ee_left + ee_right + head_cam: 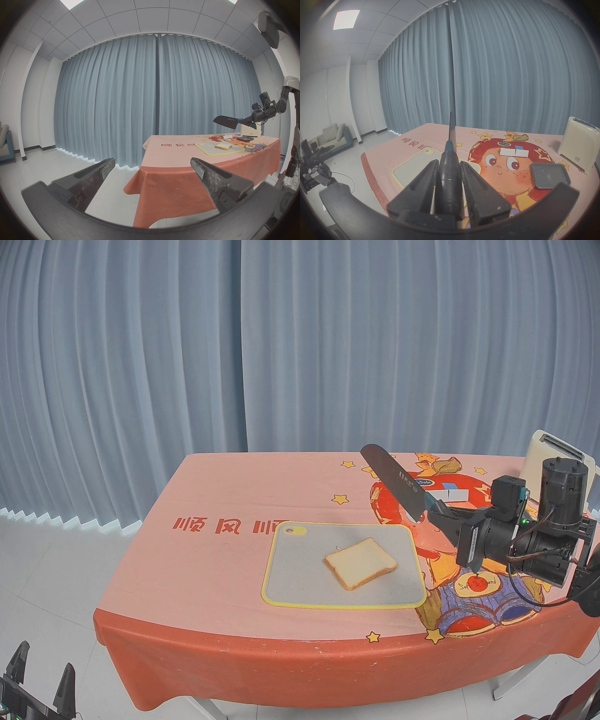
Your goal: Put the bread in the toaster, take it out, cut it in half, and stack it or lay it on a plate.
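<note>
While right claw [448,165] grips knife [395,480] | bread [360,562] on board [300,571] | tablecloth [212,565] red-lettered

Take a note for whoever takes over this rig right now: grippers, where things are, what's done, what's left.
Right gripper: shut on the knife, blade raised over the table, right of the cutting board.
Left gripper: open, empty, low beside the table's front left corner.
Bread: whole, on the board; toaster and empty plate far right.
Done: bread on board, knife gripped. Left: halve it, plate it.
</note>
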